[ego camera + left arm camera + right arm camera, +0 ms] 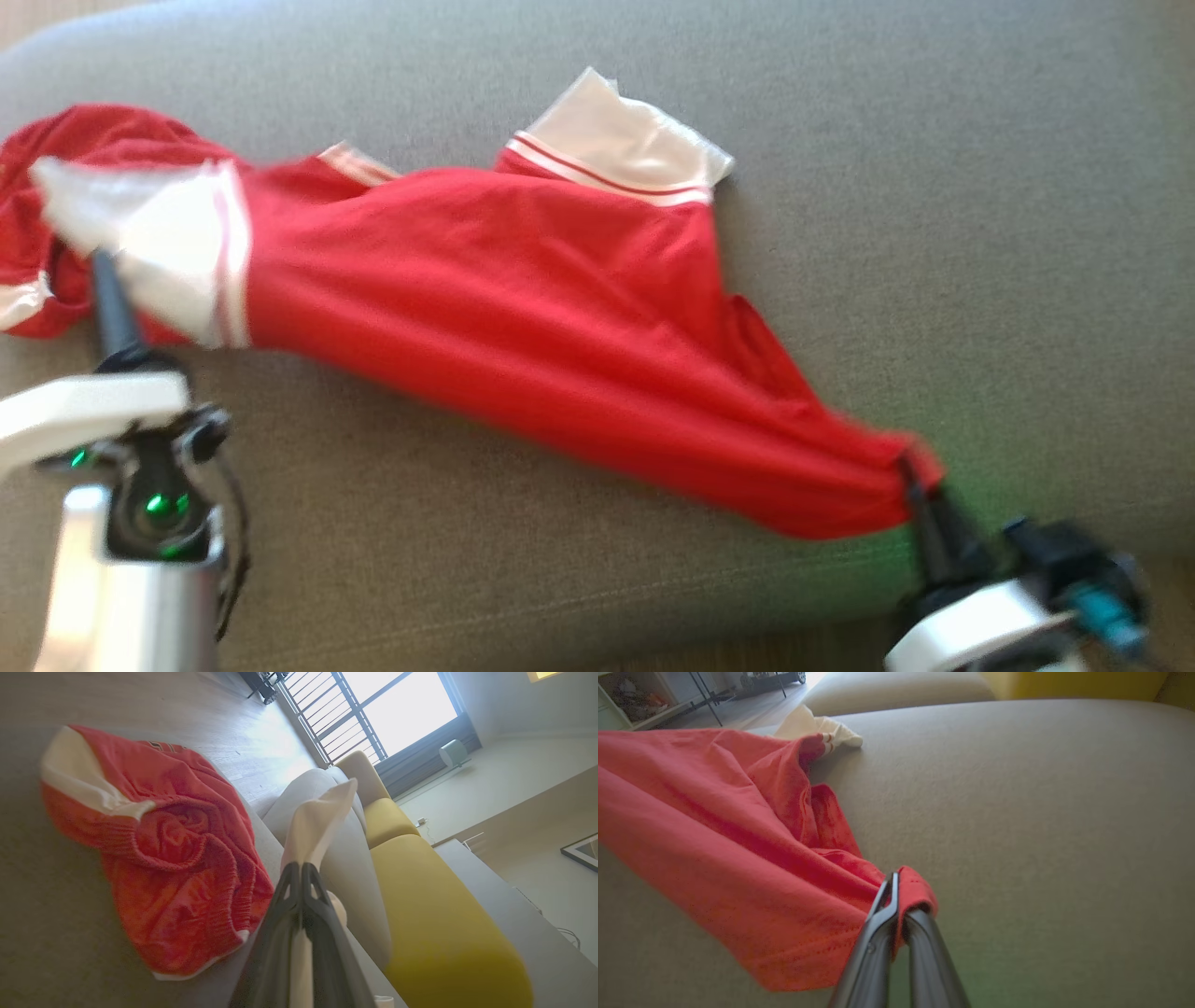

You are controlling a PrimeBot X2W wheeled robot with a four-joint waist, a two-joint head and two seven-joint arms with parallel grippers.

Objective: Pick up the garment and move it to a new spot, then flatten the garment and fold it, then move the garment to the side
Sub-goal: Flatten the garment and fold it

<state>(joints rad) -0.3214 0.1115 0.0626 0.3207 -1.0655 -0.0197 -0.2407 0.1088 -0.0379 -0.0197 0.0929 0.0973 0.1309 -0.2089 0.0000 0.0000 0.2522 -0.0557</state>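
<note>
Left gripper (97, 255) clamping its white sleeve (163, 233), right gripper (904, 463) pinching its hem (873, 467), the garment (523, 308) lay half-spread on the sofa cushion (952, 233), seemingly mid-flattening, folding not yet begun.

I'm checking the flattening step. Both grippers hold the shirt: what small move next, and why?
Probably pull the left gripper away from the right gripper. Both are shut on the shirt, at a white sleeve and the red hem, yet cloth by the left one lies bunched on the cushion.
</note>
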